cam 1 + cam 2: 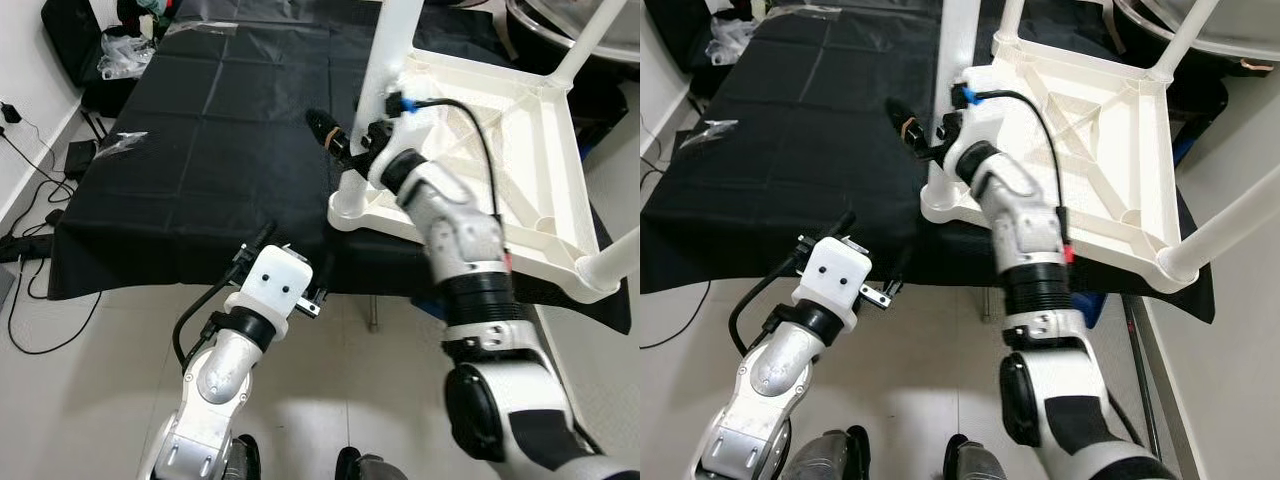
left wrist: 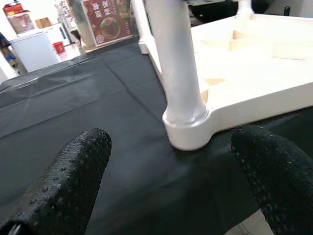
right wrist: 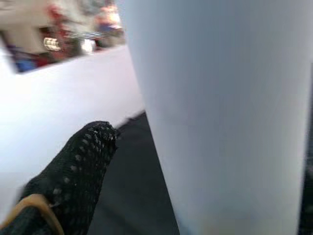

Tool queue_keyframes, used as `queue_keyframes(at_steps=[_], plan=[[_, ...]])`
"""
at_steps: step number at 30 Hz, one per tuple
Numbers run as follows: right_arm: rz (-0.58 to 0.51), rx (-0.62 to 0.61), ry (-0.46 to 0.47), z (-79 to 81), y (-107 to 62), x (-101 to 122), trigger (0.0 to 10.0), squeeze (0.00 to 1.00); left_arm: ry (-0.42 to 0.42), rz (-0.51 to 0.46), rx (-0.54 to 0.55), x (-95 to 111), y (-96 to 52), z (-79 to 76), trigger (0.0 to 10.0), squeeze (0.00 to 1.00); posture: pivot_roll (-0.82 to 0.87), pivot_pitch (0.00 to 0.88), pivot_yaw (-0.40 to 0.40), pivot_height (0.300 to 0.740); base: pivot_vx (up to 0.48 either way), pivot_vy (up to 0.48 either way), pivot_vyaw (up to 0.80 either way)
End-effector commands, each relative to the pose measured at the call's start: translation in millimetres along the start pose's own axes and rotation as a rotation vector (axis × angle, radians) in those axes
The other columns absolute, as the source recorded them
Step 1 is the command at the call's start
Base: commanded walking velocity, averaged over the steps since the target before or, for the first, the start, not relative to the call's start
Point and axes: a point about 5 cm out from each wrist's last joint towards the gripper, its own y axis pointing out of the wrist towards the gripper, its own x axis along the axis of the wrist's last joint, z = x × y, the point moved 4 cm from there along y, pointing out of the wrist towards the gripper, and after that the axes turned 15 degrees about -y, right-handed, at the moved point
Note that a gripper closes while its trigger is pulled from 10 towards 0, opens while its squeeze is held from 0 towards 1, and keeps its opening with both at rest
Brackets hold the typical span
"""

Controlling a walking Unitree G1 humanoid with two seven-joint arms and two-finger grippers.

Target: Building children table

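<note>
Left gripper [image 2: 166, 186]: held low just off the tabletop's near edge, fingers [image 2: 63, 186] spread wide and holding nothing, aimed at the near-corner leg.
Right gripper [image 1: 335, 138]: raised over the tabletop beside the near-corner leg [image 1: 385, 60]; one black finger [image 3: 73, 176] shows close against the white tube; whether it grips cannot be told.
Children's table [image 1: 500, 150]: white plastic, upside down on the right side of the tabletop, ribbed underside up, legs sticking upward, its right part close to the edge.
Tabletop [image 1: 200, 150]: covered in a creased black cloth.
Room: pale tiled floor [image 1: 100, 380]; white wall on the left with black cables [image 1: 30, 200] trailing beside it.
Far-left corner: clear plastic bag [image 1: 125, 55].
</note>
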Motion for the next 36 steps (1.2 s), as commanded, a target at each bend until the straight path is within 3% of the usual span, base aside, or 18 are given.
queue_keyframes(at_steps=[1, 2, 3, 6, 16, 19, 21, 22, 23, 24, 25, 36], plan=[[-0.039, 0.130, 0.039, 18.9, 1.5, 2.6, 10.0, 0.00, -0.001, 0.017, -0.009, -5.7, -1.6, -2.4, 10.0, 0.00, 0.18, 0.182, -0.084, 0.740, 0.000, 0.000, 0.00], [-0.059, 0.242, 0.079, 23.8, -6.3, 4.6, 10.0, 0.00, 0.001, 0.018, -0.009, -5.6, -1.6, -2.3, 10.0, 0.00, 0.18, 0.183, -0.085, 0.740, 0.000, 0.000, 0.00], [-0.059, 0.242, 0.079, 23.8, -6.3, 4.6, 10.0, 0.00, 0.001, 0.018, -0.009, -5.6, -1.6, -2.3, 10.0, 0.00, 0.18, 0.183, -0.085, 0.740, 0.000, 0.000, 0.00], [-0.087, 0.484, 0.128, 33.5, -28.5, 4.2, 10.0, 0.00, 0.003, 0.021, -0.004, -5.6, -2.7, -1.0, 10.0, 0.00, 0.19, 0.190, -0.086, 0.740, 0.000, 0.000, 0.00], [-0.092, 0.600, 0.215, 35.5, -35.0, 2.2, 10.0, 0.00, 0.000, 0.024, -0.006, -6.1, -3.6, -1.6, 10.0, 0.00, 0.19, 0.200, -0.085, 0.740, 0.000, 0.000, 0.00], [-0.092, 0.600, 0.215, 35.5, -35.0, 2.2, 10.0, 0.00, 0.000, 0.024, -0.006, -6.1, -3.6, -1.6, 10.0, 0.00, 0.19, 0.200, -0.085, 0.740, 0.000, 0.000, 0.00], [-0.070, 0.582, 0.188, 38.0, -26.4, -4.0, 10.0, 0.00, -0.002, 0.024, -0.007, -6.1, -3.7, -2.7, 10.0, 0.00, 0.19, 0.202, -0.085, 0.740, 0.000, 0.000, 0.00], [-0.052, 0.589, 0.140, 46.7, -18.7, -9.0, 10.0, 0.00, -0.003, 0.025, -0.007, -6.1, -3.8, -3.1, 10.0, 0.00, 0.19, 0.208, -0.085, 0.740, 0.000, 0.000, 0.00], [-0.034, 0.584, 0.100, 54.8, -10.3, -12.7, 7.4, 0.00, -0.002, 0.027, -0.005, -6.3, -4.0, -2.7, 10.0, 0.00, 0.19, 0.210, -0.086, 0.740, 0.000, 0.000, 0.00], [-0.034, 0.584, 0.100, 54.8, -10.3, -12.7, 7.4, 0.00, -0.002, 0.027, -0.005, -6.3, -4.0, -2.7, 10.0, 0.00, 0.19, 0.210, -0.086, 0.740, 0.000, 0.000, 0.00], [-0.032, 0.587, 0.083, 63.0, -3.6, -12.7, 0.0, 0.00, -0.001, 0.030, 0.001, -6.6, -4.8, -1.1, 10.0, 0.00, 0.19, 0.212, -0.085, 0.740, 0.000, 0.000, 0.00], [-0.027, 0.431, 0.063, 34.7, -4.1, -10.8, 0.0, 0.00, 0.004, 0.028, -0.002, -6.6, -3.9, -0.7, 10.0, 0.00, 0.18, 0.210, -0.084, 0.740, 0.000, 0.000, 0.00]])
